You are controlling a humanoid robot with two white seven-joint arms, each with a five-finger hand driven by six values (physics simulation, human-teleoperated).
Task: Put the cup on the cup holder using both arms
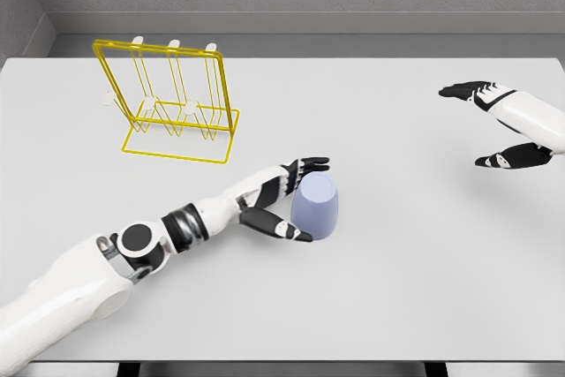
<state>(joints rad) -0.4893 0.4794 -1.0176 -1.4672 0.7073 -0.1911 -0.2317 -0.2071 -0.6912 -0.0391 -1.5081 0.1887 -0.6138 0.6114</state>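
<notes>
A pale lavender cup (pixel 317 206) stands upside down on the white table (pixel 397 289), near the middle. My left hand (pixel 298 199) reaches in from the lower left and cradles the cup's left side, fingers over its top and thumb low in front, not fully closed around it. The yellow wire cup holder (pixel 172 103) with white-tipped pegs stands at the back left, well apart from the cup. My right hand (pixel 494 125) hovers at the right edge, fingers spread wide and holding nothing.
A grey wall runs behind the table's far edge. Bare tabletop lies between the cup and the right hand, and between the cup and the holder.
</notes>
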